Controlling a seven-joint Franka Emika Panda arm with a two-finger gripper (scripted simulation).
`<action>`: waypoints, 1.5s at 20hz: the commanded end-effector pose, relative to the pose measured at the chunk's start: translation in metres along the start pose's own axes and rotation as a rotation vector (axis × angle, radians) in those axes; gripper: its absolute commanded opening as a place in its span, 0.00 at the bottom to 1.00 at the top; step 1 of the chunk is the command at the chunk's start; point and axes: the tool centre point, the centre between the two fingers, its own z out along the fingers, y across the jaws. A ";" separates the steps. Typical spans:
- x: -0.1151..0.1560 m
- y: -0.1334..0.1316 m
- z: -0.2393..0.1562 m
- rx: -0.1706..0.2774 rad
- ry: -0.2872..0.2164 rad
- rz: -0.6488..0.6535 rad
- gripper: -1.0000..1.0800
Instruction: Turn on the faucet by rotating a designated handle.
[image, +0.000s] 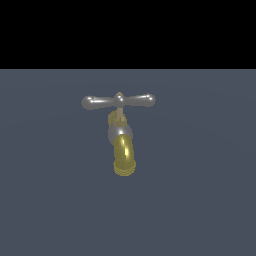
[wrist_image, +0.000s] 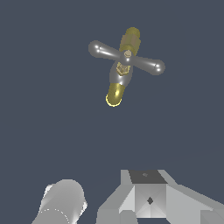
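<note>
The faucet (image: 121, 134) stands on a flat grey floor in the middle of the exterior view. Its gold curved spout (image: 124, 156) ends in a ribbed rim and points toward the camera. The handle (image: 118, 101), a silver crossbar with bulbous ends and a small gold centre knob, lies level on top. The wrist view shows the faucet (wrist_image: 118, 78) from above with the handle (wrist_image: 127, 57) across it. Grey parts of my gripper (wrist_image: 148, 197) show at that picture's edge, far from the faucet and touching nothing. I cannot tell how the jaws stand. My gripper is out of the exterior view.
The grey floor (image: 200, 200) surrounds the faucet on all sides. A light grey cylinder (wrist_image: 63, 202) of the arm sits beside the gripper parts in the wrist view.
</note>
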 end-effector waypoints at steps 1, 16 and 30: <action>0.002 0.008 0.012 0.003 -0.001 -0.061 0.00; 0.022 0.050 0.084 0.024 -0.010 -0.417 0.00; 0.053 0.078 0.148 0.042 -0.020 -0.734 0.00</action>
